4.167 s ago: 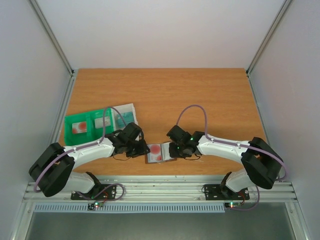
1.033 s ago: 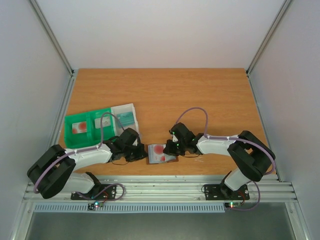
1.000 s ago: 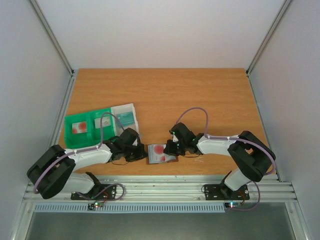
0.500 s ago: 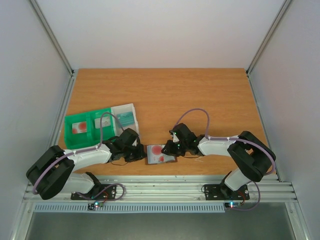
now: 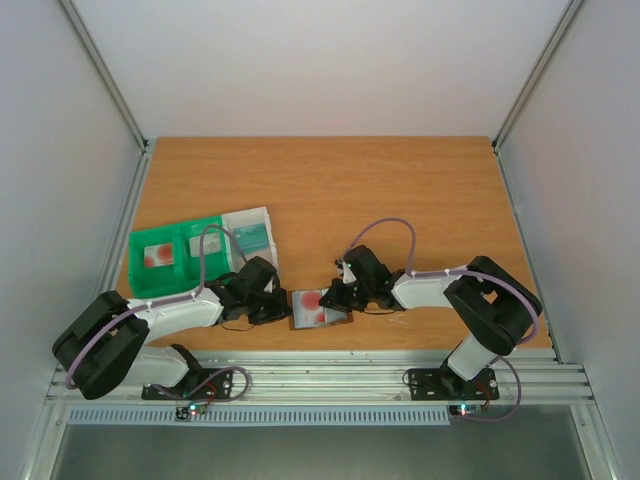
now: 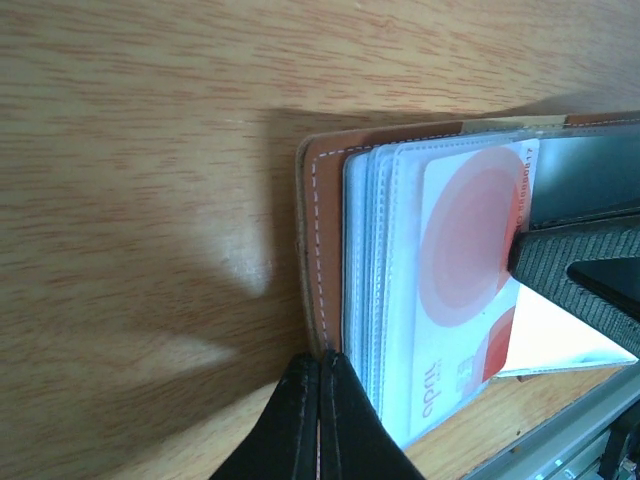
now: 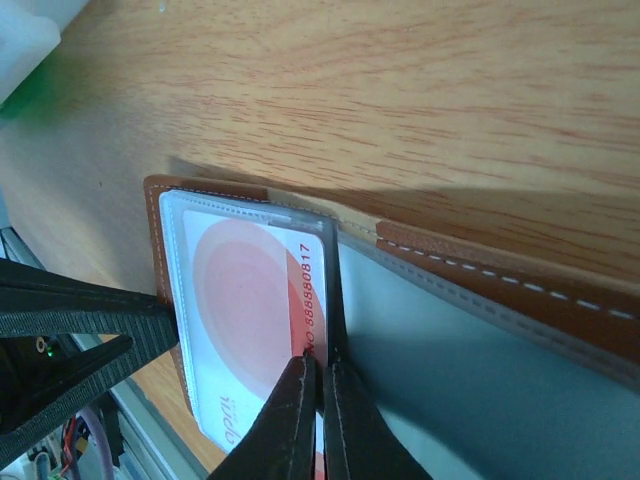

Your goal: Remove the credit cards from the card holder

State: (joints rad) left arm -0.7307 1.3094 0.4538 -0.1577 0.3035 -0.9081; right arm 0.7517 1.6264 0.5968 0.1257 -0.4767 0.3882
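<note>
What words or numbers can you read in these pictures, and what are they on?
"888880817": red digits on the white card with orange-red circles, in the brown leather card holder.
Grey word near that card's end: too blurred to read.
Too small to read: the small card in the green plastic tray.

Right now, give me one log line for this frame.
left gripper: shut on wallet edge | right gripper: shut on card edge | card: in clear sleeve | wallet: open on table

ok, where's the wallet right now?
Top view: the wallet lies open at the near edge of the table, about centre, between the left claw and the right claw. The green tray is off to its left.
</note>
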